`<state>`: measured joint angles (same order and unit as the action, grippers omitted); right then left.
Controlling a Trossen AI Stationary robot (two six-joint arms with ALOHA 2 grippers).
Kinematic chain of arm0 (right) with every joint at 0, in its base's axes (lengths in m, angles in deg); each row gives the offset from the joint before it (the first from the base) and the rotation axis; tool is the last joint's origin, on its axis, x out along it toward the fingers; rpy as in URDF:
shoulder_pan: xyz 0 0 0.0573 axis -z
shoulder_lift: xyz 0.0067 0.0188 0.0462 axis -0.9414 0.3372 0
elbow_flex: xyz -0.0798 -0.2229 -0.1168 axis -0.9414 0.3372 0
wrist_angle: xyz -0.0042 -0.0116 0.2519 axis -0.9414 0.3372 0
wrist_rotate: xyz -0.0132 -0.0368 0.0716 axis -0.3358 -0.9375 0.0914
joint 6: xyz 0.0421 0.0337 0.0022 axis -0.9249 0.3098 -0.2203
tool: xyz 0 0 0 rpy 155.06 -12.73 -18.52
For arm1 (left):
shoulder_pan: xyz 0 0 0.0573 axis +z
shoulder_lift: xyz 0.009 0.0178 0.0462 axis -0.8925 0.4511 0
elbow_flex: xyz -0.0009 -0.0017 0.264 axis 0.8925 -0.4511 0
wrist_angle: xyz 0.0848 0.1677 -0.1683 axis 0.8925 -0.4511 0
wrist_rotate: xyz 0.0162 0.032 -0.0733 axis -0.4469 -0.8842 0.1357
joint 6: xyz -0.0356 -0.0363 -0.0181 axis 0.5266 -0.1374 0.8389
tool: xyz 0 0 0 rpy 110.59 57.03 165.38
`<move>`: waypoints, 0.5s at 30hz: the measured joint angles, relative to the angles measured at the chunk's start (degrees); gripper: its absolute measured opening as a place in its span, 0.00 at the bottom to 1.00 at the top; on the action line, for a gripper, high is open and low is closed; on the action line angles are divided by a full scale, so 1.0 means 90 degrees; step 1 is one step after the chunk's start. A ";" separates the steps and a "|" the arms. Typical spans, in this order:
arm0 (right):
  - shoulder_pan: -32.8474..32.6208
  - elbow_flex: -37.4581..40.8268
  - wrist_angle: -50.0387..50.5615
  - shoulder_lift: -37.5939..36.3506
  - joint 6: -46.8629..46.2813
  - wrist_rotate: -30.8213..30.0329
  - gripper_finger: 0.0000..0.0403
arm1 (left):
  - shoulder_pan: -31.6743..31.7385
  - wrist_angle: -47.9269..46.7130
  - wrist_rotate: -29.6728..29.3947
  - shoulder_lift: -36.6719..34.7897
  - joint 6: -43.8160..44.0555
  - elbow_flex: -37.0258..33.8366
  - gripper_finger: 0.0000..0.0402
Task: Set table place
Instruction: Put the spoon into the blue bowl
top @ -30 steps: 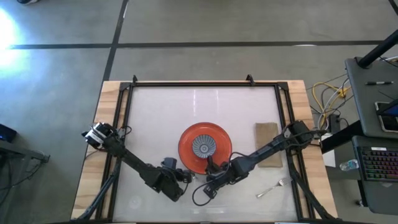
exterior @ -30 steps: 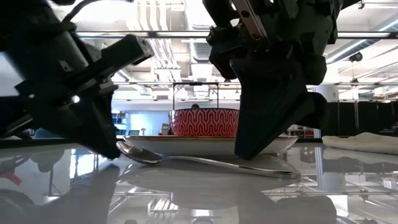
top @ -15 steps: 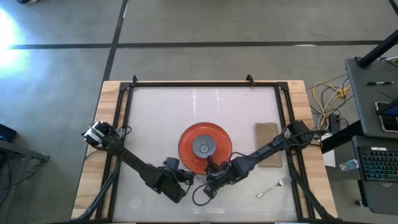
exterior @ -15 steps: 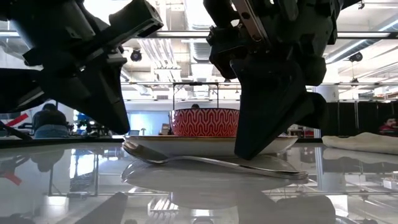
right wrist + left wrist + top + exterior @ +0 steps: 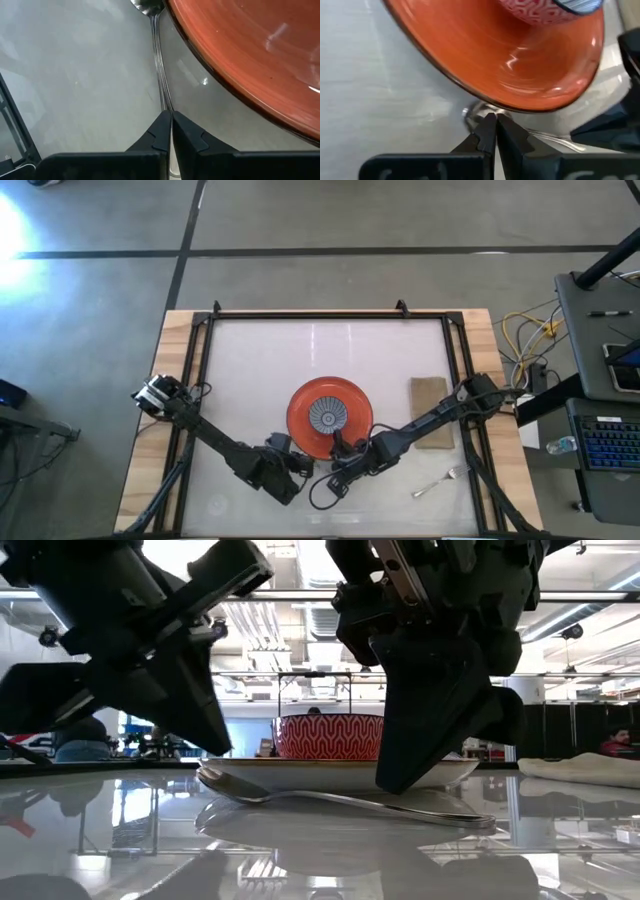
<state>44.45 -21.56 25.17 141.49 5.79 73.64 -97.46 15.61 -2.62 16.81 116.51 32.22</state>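
Spoon (image 5: pixel 340 802) under plate rim (image 5: pixel 450 772), low and wrist views.

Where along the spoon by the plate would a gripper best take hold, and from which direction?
Grip the spoon at its thin handle, coming straight down from above. It lies flat on the table with its bowl end hard against the orange plate, so the handle's free stretch is likely easiest. The right gripper is already shut there.

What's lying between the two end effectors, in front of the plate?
The spoon, flat on the table along the plate rim, seen in the low view: bowl toward the left end effector, handle under the right end effector.
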 joint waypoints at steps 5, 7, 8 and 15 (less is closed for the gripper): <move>0.0000 0.0000 0.0005 0.0000 -0.0019 -0.0002 0.02 | 0.0064 0.0062 0.0103 0.0068 -0.0140 -0.0002 0.00; 0.0000 0.0000 0.0007 0.0000 -0.0028 0.0003 0.02 | 0.0096 0.0068 0.0194 0.0126 -0.0158 -0.0003 0.00; 0.0000 0.0000 0.0007 0.0000 -0.0028 0.0005 0.02 | 0.0094 0.0049 0.0280 0.0142 -0.0160 -0.0015 0.00; 0.0000 -0.0051 0.0103 -0.0012 -0.0002 0.0008 0.02 | 0.0118 0.0089 0.0422 0.0405 -0.0209 -0.0002 0.00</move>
<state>44.45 -22.02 26.09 141.38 5.77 73.72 -96.40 16.41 1.17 20.45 114.64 32.21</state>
